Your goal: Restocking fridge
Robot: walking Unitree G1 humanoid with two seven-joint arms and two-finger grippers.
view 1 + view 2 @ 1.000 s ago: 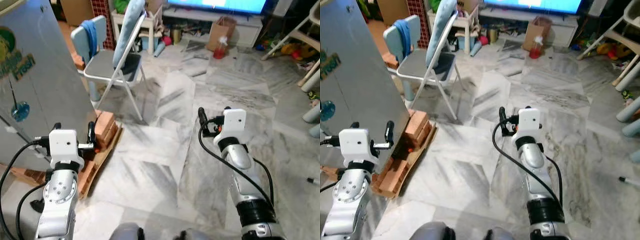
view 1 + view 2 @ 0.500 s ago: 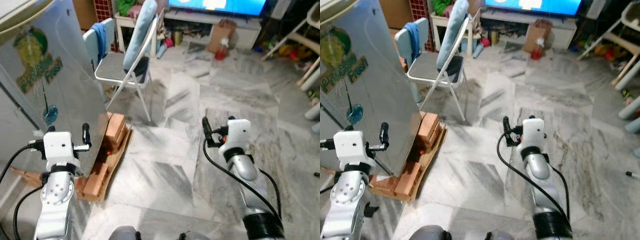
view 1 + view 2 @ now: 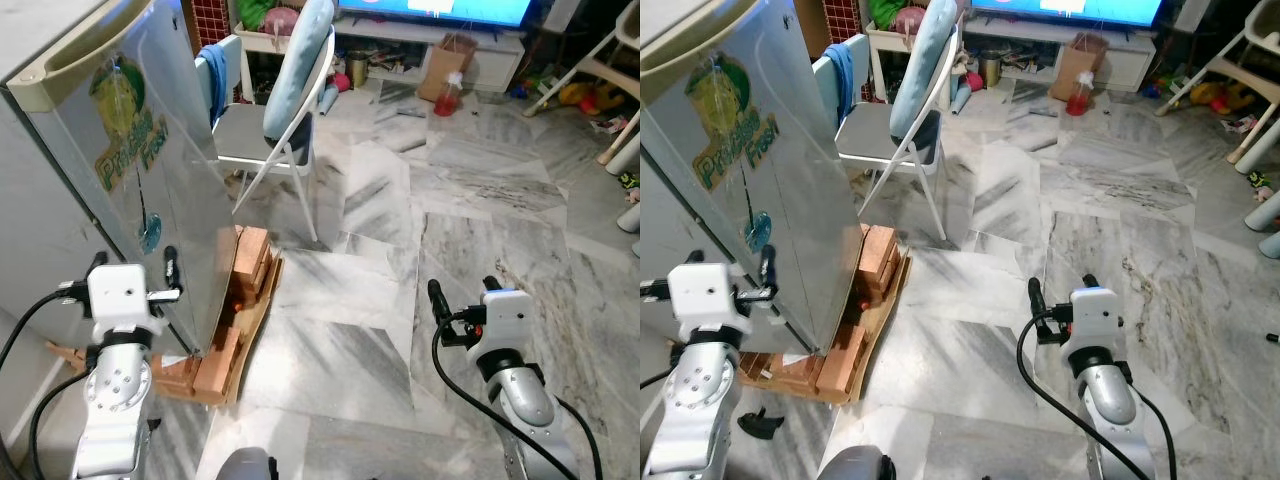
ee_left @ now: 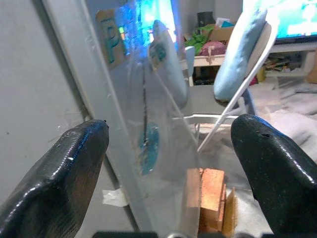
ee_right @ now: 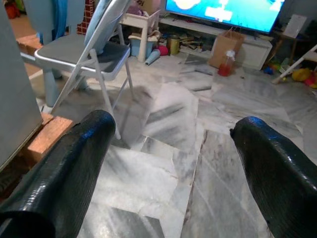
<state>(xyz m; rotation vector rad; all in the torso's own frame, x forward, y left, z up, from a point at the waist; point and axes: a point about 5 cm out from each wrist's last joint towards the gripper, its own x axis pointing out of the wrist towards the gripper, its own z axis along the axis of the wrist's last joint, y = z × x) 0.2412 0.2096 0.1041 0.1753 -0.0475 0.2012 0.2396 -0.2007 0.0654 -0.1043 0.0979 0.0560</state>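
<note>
fridge (image 3: 120,190): shut, raised on bricks (image 3: 245,262) | left gripper (image 3: 133,280): spread, empty, facing door | right gripper (image 3: 1060,297): spread, empty

Head cameras look down at the fridge (image 3: 110,190) corner; the left wrist camera faces it closely, sharing the folding chair (image 5: 86,54) with the right.

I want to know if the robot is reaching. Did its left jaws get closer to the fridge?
Yes. The left gripper, beside the bricks earlier, now sits in front of the fridge door edge.
</note>
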